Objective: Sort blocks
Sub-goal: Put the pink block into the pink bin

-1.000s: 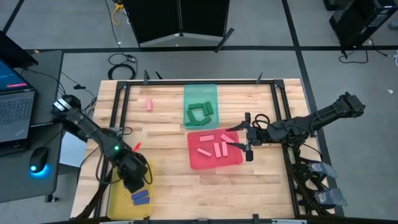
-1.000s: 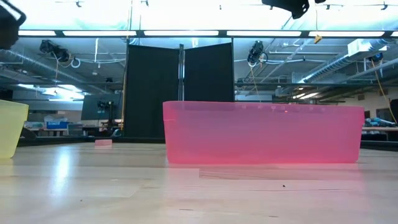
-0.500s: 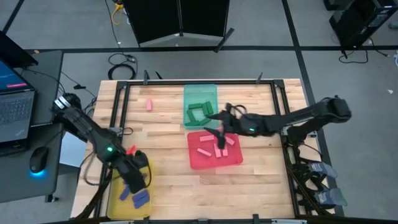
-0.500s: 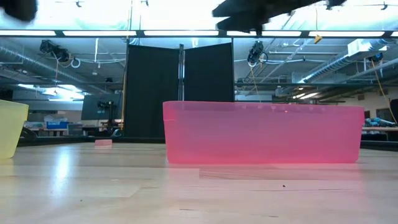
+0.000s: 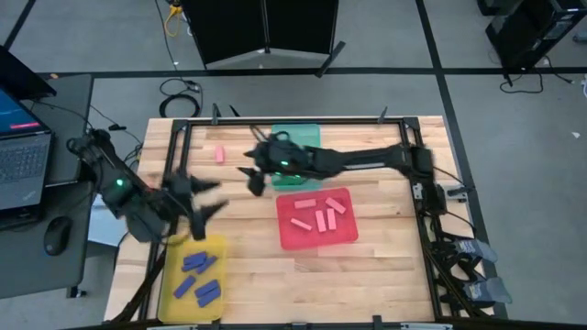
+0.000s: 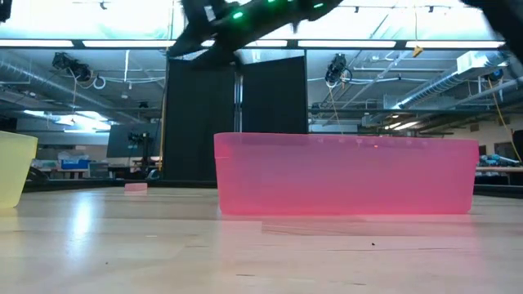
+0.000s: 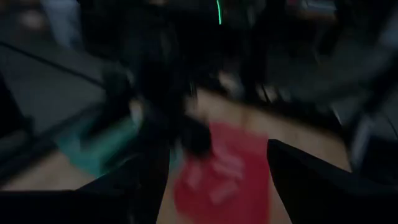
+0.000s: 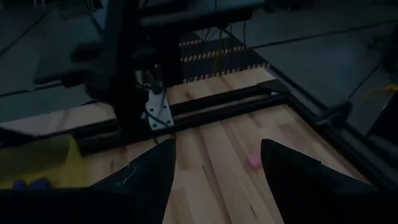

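Note:
One pink block (image 5: 220, 154) lies flat on the table at the far left; it also shows in the right wrist view (image 8: 254, 162) and the low view (image 6: 136, 187). My right gripper (image 5: 252, 179) is open and empty, above the table between that block and the green tray (image 5: 298, 136). My left gripper (image 5: 213, 196) is open and empty, above the table just past the yellow tray's far edge. Blue blocks (image 5: 194, 275) lie in the yellow tray (image 5: 170, 284). Pink blocks (image 5: 319, 218) lie in the red tray (image 5: 316, 240). The right arm hides most of the green blocks.
The right arm stretches across the far half of the table, over the green tray. A black frame (image 5: 174, 137) borders the table top. A laptop (image 5: 18, 156) and a mouse (image 5: 55, 234) sit on a side table at the left. Bare wood (image 5: 394, 266) lies at the near right.
My right gripper has swept from the red tray's right side toward the table's left edge, past the green tray, to near the lone pink block. My left gripper has risen from the yellow tray and gone toward the far edge, turning to point right. More blue blocks show in the yellow tray.

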`<state>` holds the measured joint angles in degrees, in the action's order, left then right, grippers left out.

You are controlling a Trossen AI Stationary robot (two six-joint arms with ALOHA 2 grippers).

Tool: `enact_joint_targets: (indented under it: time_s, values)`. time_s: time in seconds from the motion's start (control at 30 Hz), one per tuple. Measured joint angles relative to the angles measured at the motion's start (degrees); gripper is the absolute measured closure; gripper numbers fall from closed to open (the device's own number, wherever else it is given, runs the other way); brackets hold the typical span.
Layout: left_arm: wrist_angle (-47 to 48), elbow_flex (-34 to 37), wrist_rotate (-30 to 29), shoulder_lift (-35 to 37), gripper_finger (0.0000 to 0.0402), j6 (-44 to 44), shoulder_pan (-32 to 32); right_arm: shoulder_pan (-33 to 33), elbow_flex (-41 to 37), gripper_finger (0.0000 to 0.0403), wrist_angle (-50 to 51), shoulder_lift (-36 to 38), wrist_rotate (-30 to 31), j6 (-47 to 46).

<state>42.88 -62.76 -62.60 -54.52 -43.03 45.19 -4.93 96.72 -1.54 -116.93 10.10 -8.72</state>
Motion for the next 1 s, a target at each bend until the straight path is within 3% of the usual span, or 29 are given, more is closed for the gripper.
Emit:
enact_joint_targets:
  time_s: [0.17, 0.4, 0.47, 0.7, 0.9, 1.0]
  values:
    - [-1.8, -0.5, -5.8, 6.0, 0.0129, 7.8, 0.0, -1.7, 17.3, 0.0156, 6.4, -13.4, -2.3, -3.8]
    - [-1.0, -0.4, -6.8, 11.1, 0.0138, 11.8, 0.0, -2.7, 38.3, 0.0156, 12.7, -29.6, -2.7, -6.5]
    - [-1.0, -0.4, -6.8, 11.5, 0.014, 12.5, 0.0, -3.1, 36.4, 0.0156, 7.4, -30.6, -2.9, -8.2]
    - [0.6, -0.4, -9.3, 11.9, 0.0149, 11.1, -0.7, -5.5, 37.2, 0.0156, 7.3, -32.9, -2.6, -12.2]
    - [13.4, -0.4, -10.2, 11.8, 0.0167, -3.1, -5.1, -6.1, 37.2, 0.0156, 7.3, -33.1, -2.5, -11.9]
    - [23.9, -0.3, -6.6, 12.1, 0.0182, -13.8, -8.6, -6.2, 37.2, 0.0156, 9.0, -33.1, -2.8, -11.6]
